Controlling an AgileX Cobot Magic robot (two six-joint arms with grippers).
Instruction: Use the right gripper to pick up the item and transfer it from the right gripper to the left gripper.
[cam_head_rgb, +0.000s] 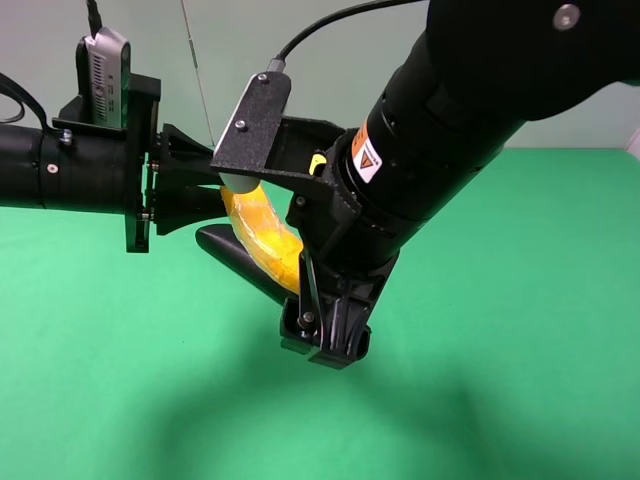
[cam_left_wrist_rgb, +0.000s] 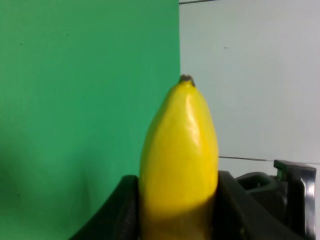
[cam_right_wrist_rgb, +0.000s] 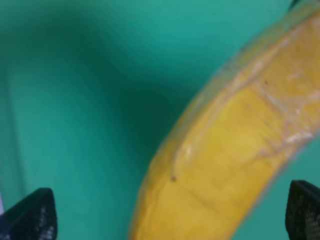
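The thick black right arm (cam_head_rgb: 450, 130) slants down over the green table (cam_head_rgb: 100, 390), with a pale wall (cam_head_rgb: 30, 40) behind. The level left gripper (cam_head_rgb: 205, 190) is clamped on the raised banana (cam_head_rgb: 265, 235). The right gripper (cam_right_wrist_rgb: 167, 217) has its fingers spread wide on either side of the banana.

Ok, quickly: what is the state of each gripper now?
Left gripper: closed, holding the banana.
Right gripper: open, holding nothing.
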